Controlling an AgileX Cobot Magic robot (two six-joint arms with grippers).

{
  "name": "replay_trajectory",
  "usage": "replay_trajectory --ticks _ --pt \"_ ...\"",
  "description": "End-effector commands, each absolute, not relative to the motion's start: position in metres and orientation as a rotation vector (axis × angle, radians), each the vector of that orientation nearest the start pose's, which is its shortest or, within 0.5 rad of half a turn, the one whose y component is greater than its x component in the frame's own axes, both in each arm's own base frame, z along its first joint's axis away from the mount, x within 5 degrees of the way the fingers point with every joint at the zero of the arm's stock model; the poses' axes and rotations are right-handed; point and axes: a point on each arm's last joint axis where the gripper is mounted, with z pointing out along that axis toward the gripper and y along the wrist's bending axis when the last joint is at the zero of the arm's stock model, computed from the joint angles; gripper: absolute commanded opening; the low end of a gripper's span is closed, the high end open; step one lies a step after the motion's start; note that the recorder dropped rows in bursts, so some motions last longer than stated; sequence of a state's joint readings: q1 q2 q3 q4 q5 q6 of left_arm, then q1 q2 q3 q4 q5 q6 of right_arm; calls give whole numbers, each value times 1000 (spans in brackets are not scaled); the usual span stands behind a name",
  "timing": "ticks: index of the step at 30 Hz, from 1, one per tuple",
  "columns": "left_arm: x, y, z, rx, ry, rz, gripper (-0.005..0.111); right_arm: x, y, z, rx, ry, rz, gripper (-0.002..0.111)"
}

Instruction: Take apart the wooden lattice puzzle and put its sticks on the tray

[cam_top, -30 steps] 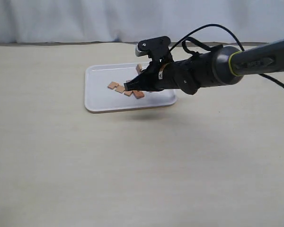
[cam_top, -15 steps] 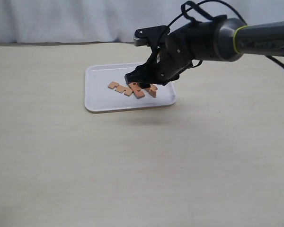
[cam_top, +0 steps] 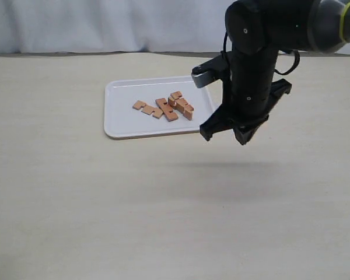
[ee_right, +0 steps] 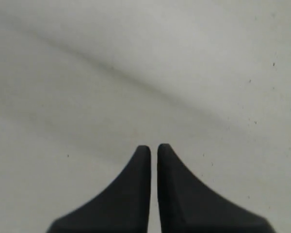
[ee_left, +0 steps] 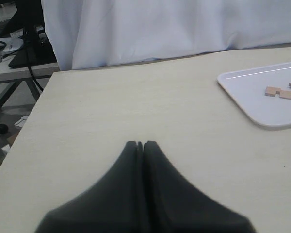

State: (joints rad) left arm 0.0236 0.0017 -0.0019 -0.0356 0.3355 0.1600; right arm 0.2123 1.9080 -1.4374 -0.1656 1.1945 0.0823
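Note:
The white tray (cam_top: pixel 121 119) lies on the table at the back. No joined lattice shows: the reddish-brown sticks (cam_top: pixel 166 108) lie loose on it, two to the left and a small cluster (cam_top: pixel 181 105) to the right. My right gripper (cam_top: pixel 228 133) hangs off the tray's right front corner, pointing down at bare table. In its wrist view the right gripper (ee_right: pixel 153 146) has its fingers a sliver apart with nothing between them. My left gripper (ee_left: pixel 140 143) is shut and empty over bare table, far from the tray (ee_left: pixel 247 90) and its sticks (ee_left: pixel 280 92).
A white curtain (cam_top: pixel 105 26) runs behind the table's far edge. In the left wrist view the table's side edge (ee_left: pixel 31 111) drops off beside a stand with cables (ee_left: pixel 26 46). Pale tabletop (cam_top: pixel 163 210) stretches in front of the tray.
The right arm has swung from above the tray's sticks to the right and toward the front, now pointing down beside the tray. The sticks it was covering now show on the tray.

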Motion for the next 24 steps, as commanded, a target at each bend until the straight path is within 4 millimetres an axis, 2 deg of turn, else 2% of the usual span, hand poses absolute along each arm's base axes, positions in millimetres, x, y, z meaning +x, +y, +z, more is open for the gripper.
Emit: replay_trajectory --ticks 1,8,12,16,20,24 --pt "54 0 184 101 1802 94 0 338 58 219 -333 3146 -252 5" --pt "54 0 184 101 1802 94 0 277 47 229 -311 3176 -229 5" --pt "54 0 184 101 1802 94 0 253 45 242 -283 3029 -134 5" --pt "54 0 184 101 1802 94 0 228 40 268 -273 2771 -92 5" --pt "54 0 184 101 1802 94 0 192 31 306 -232 2422 -44 5" --pt "54 0 184 102 1805 94 0 154 25 322 -219 2085 15 5"
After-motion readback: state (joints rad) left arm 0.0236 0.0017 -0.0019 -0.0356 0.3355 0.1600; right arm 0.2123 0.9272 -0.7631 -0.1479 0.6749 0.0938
